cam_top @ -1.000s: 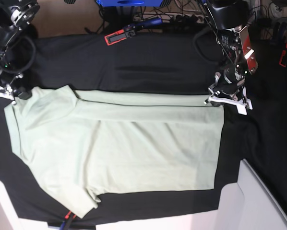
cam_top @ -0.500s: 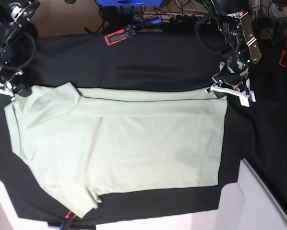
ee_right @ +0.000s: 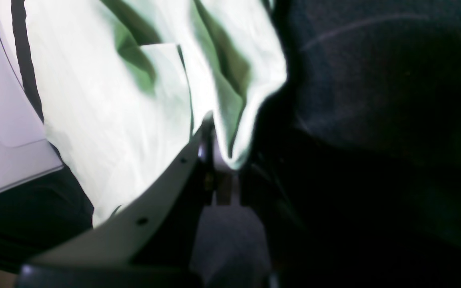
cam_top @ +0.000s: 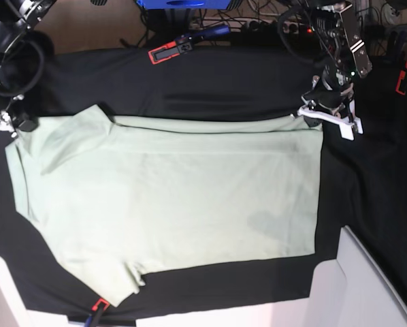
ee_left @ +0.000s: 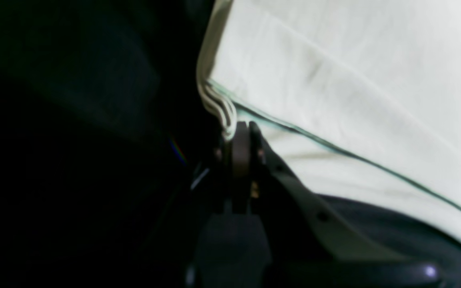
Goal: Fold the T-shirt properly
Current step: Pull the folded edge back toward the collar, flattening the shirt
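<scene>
- The T-shirt [cam_top: 169,197] lies spread flat on the black table cloth [cam_top: 210,88], long axis running side to side in the base view.
- Left gripper [cam_top: 311,117] pinches the shirt's far hem corner (layers bunched at its tips).
- Right gripper [cam_top: 14,127] clamps the far shoulder corner, so the shirt lies stretched between both.

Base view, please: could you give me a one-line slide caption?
Both grippers, left gripper and right gripper, pinch the far corners of the mint T-shirt spread on the black table cloth.

Plain pale mint-green T-shirt [cam_top: 169,197], black table cloth [cam_top: 210,88], red-and-black clamp [cam_top: 168,50]
</scene>
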